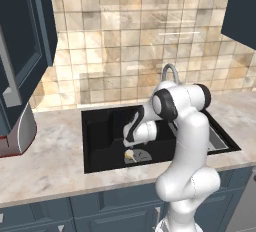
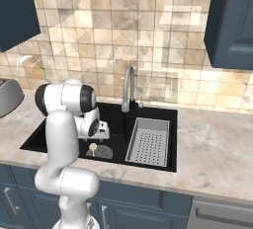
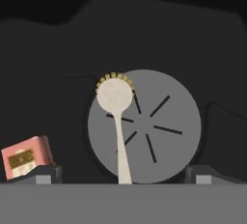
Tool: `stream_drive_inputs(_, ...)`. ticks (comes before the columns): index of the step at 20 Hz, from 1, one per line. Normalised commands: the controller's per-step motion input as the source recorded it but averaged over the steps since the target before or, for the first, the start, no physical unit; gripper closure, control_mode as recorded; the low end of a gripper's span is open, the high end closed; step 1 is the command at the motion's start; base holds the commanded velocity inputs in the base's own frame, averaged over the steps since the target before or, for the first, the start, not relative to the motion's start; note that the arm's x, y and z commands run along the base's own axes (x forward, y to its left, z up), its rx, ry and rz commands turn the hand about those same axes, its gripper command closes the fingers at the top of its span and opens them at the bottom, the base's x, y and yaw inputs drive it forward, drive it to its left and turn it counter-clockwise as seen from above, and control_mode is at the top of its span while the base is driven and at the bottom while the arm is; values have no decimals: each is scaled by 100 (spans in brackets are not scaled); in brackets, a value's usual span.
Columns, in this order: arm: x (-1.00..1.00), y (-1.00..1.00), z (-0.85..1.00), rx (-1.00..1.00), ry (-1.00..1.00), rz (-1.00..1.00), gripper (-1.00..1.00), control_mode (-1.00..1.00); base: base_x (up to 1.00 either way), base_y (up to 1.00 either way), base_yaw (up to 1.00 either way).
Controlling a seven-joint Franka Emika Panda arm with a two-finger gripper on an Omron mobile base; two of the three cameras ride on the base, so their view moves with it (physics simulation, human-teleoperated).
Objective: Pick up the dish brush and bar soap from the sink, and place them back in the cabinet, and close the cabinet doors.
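The rectangular recessed sink [image 2: 148,114] is black, with a round grey drain [image 3: 159,126] marked by dark radial slots. The small dish brush [image 3: 116,97] has a cream head fringed with yellow bristles and a pale tan handle. The small rectangular bar soap [image 3: 26,158] is reddish-pink with a cream and brown label. The marble surface [image 1: 50,161] is beige with grey veining. The upper wall cabinet [image 2: 232,20] is dark blue-grey. The wall tiles [image 1: 125,36] are mottled tan squares.
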Motion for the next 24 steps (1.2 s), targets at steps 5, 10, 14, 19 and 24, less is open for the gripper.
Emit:
stream_drive_inputs(5, 0, 0, -19, 0, 0, 0, -100, -100, 0, 0, 0)
stream_drive_inputs(10, 0, 0, -19, 0, 0, 0, -100, -100, 0, 0, 0)
stream_drive_inputs(14, 0, 0, -20, 0, 0, 0, -100, -100, 0, 0, 0)
stream_drive_inputs(19, 0, 5, -22, 0, 0, 0, -100, -100, 0, 0, 0)
stream_drive_inputs(24, 0, 9, -21, 0, 0, 0, -100, -100, 0, 0, 0)
